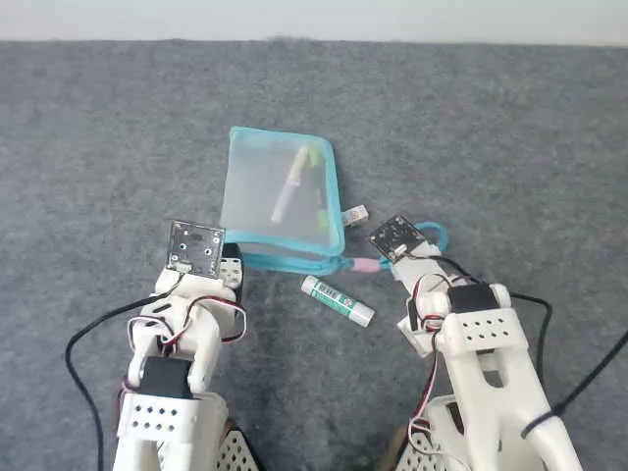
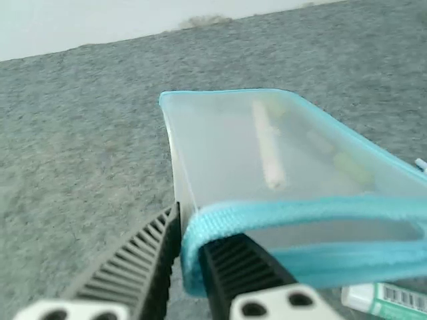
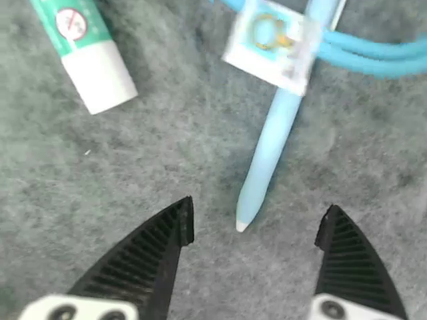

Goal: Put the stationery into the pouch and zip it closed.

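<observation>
The glue stick [image 1: 337, 299] lies nearest, on grey carpet [image 1: 118, 128] between the arms, just in front of the pouch [image 1: 280, 196]. The left wrist view shows the left gripper [image 2: 190, 227] clenched on the pouch's near left teal corner. The right wrist view shows the right gripper [image 3: 259, 205] released, its jaws wide either side of a blue pen [image 3: 270, 160] tip. A white stick [image 1: 287, 191] lies inside the pouch. Open carpet spreads left, right and beyond the pouch.

A speckled grey felt-like fabric covering [image 1: 108, 128] lies flat across the table under soft, even light, and its far edge meets a plain pale off-white wall [image 1: 392, 18] running as a narrow strip behind it.
</observation>
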Controlling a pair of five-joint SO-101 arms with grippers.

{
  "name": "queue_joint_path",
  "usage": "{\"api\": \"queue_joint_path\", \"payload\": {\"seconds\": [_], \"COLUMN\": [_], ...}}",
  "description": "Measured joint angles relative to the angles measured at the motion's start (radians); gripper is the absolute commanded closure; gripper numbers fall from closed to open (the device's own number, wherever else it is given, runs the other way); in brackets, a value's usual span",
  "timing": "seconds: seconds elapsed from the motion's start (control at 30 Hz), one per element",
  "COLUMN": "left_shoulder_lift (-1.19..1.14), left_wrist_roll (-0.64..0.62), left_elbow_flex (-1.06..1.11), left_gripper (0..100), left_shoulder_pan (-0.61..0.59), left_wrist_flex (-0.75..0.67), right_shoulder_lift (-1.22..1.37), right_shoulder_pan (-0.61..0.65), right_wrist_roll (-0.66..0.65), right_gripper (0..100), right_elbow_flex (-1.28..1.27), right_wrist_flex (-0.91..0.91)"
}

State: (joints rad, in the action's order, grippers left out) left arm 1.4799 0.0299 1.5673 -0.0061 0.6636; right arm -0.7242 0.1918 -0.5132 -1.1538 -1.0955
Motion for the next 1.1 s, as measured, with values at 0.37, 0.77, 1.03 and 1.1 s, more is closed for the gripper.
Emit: {"api": "queue_joint_path", "payload": {"seconds": [0.37, 0.77, 1.03, 1.1], "left_shoulder_lift": [0.000, 0.000, 0.000, 0.000], "left_wrist_roll": [0.000, 0.000, 0.000, 0.000], "left_elbow_flex": [0.000, 0.000, 0.000, 0.000], "left_gripper": [99, 99, 99, 99], "left_shoulder_pan": [0.003, 0.011, 0.011, 0.011], "left_wrist_flex": [0.009, 0.009, 0.009, 0.009], "right_shoulder_lift": [0.000, 0.000, 0.000, 0.000], "right_shoulder_pan": [0.005, -0.055, -0.072, -0.072], "right_wrist_roll": [-0.003, 0.034, 0.037, 0.037], "right_gripper": [76.4, 72.3, 75.8, 85.2], "right_elbow_flex": [-0.169, -0.172, -0.172, -0.172], "right_wrist_flex": [0.269, 0.270, 0.270, 0.270]}}
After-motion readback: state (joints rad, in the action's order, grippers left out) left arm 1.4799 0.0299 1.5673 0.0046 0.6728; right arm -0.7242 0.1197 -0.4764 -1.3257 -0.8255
